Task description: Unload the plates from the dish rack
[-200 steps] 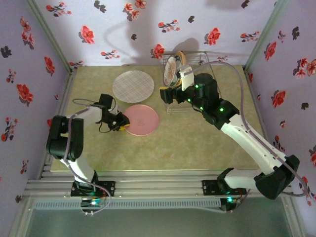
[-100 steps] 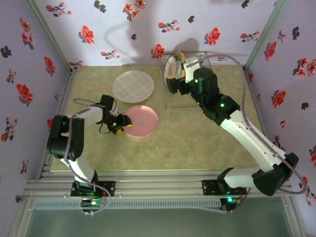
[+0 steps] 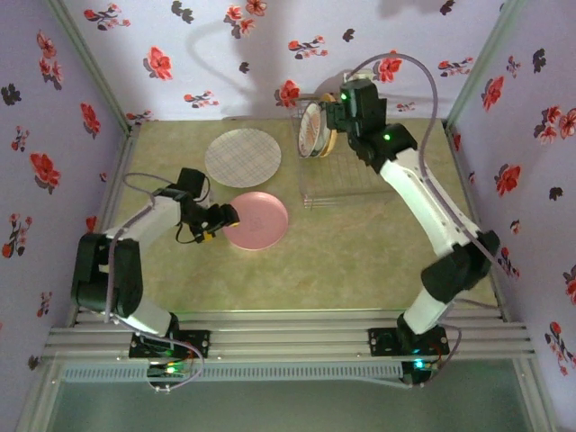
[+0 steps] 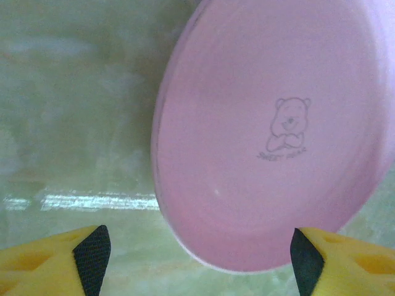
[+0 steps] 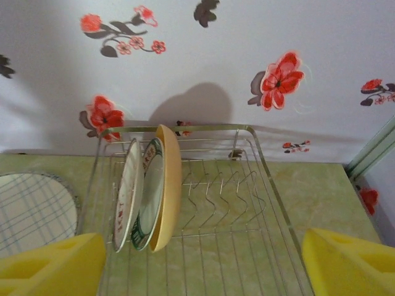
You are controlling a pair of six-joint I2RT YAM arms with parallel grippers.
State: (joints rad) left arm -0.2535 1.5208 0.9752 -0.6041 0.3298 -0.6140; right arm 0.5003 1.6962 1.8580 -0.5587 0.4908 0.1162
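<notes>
Two plates lie flat on the tabletop [image 3: 378, 243]. The grid-patterned plate [image 3: 242, 157] is toward the back wall and the pink plate [image 3: 256, 219] is nearer the arm bases, close to it but not touching.

Your left gripper [image 3: 219, 222] sits low at the pink plate's left rim. In the left wrist view its fingers [image 4: 92, 256] stand wide apart, with the plate's near rim lying between the black pads. One pad is just beside the rim, and you cannot tell whether it touches. Nothing is clamped there.

The dish rack [image 3: 346, 175] stands at the back right of the tabletop. Three plates stand upright at its left end, leaning together. From left to right in the right wrist view they are a pale plate with red marks [image 5: 125, 200], a green-rimmed plate [image 5: 148, 191] and the orange-yellow plate [image 5: 168, 185].

Your right gripper [image 3: 331, 115] hovers above those three, near the rack's back edge. In the wrist view its yellow fingers [image 5: 52, 265] are spread wide at the lower corners, with the plates and rack wires beyond them. It holds nothing.
</notes>
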